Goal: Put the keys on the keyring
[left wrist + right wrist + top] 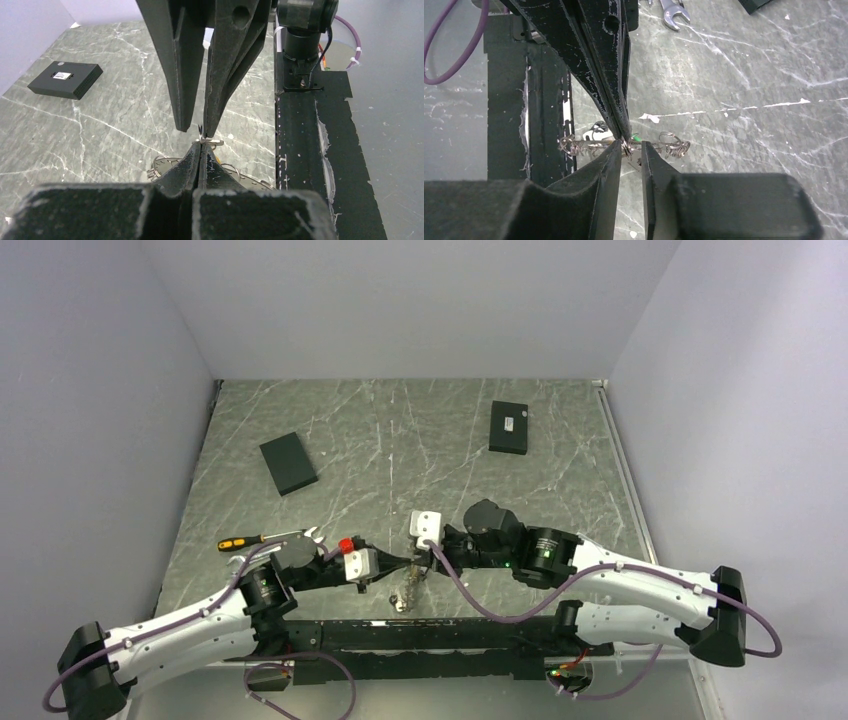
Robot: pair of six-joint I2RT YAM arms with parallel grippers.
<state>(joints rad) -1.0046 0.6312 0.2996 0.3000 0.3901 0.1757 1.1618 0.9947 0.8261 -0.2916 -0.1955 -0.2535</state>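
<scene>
Left gripper [201, 146] fingers pressed together, clamped on the keyring [669, 146] wire, holding it well above the table [400, 440] near the front edge, keys [406, 594] dangling below. Right gripper [198, 129] meets it tip to tip, fingers slightly apart astride the wire. Looks like a handover from the left gripper to the right; next the right closes on the wire and the left lets go. Both arms reach inward.

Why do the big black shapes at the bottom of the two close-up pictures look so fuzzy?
Left wrist: the left fingers sit too near the lens and blur, the table beyond is sharp. Right wrist: the right fingers blur likewise, the keyring is crisp. Top external: even light, all sharp.
</scene>
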